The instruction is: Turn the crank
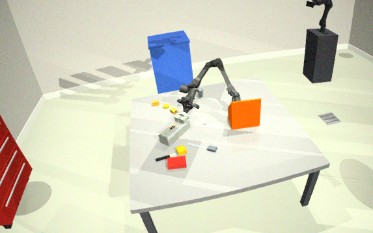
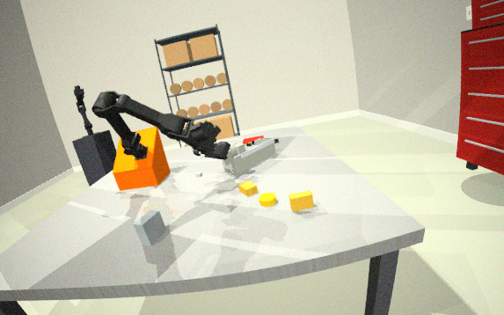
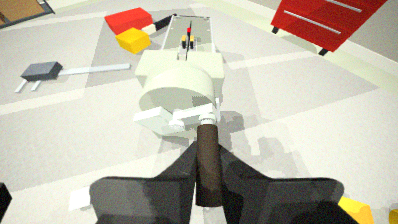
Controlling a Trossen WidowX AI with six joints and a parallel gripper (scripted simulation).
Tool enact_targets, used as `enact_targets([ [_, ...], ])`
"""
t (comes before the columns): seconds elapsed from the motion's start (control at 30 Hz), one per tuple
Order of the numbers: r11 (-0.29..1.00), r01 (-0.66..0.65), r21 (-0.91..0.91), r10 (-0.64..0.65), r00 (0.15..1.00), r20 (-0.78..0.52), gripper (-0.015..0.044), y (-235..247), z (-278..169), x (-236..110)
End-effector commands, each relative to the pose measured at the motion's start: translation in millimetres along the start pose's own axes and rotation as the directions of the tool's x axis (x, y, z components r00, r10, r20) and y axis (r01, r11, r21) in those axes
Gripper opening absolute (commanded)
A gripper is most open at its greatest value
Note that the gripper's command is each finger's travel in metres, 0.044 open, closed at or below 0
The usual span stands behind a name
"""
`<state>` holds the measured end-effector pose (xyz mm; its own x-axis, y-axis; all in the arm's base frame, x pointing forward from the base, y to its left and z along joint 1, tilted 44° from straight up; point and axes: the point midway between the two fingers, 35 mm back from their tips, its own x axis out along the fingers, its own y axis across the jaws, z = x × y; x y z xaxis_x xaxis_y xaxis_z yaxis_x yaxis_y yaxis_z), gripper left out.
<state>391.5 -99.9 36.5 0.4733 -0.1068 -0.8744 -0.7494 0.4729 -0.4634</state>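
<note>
Pale grey machine body [image 3: 192, 37] upper centre, cream crank drum [image 3: 175, 87], dark brown handle [image 3: 207, 160], red pointer [image 3: 189, 28]. Red block [image 3: 128, 19] and yellow block [image 3: 133, 39] upper left. Light grey table [image 3: 300, 120].

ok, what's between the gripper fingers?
The crank's dark handle, pinched between the gripper fingers. Its near end shows between them, in plain view. Its far end meets the white crank arm.

A grey table [image 1: 272, 169] carries the arm [image 1: 218, 66], its gripper [image 1: 186, 107] closed on the crank at the machine [image 1: 174, 130]. An orange panel [image 1: 244, 113], red block [image 1: 176, 162] and yellow blocks [image 1: 165, 106] lie around.
</note>
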Motion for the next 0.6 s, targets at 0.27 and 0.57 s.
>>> enact_targets([
  [0.27, 1.0, 0.007, 0.002, -0.007, 1.0, -0.008, 0.0, -4.9, -11.0, 10.9],
  [0.57, 1.0, 0.007, 0.002, -0.007, 1.0, -0.008, 0.0, -3.9, -16.1, 15.9],
])
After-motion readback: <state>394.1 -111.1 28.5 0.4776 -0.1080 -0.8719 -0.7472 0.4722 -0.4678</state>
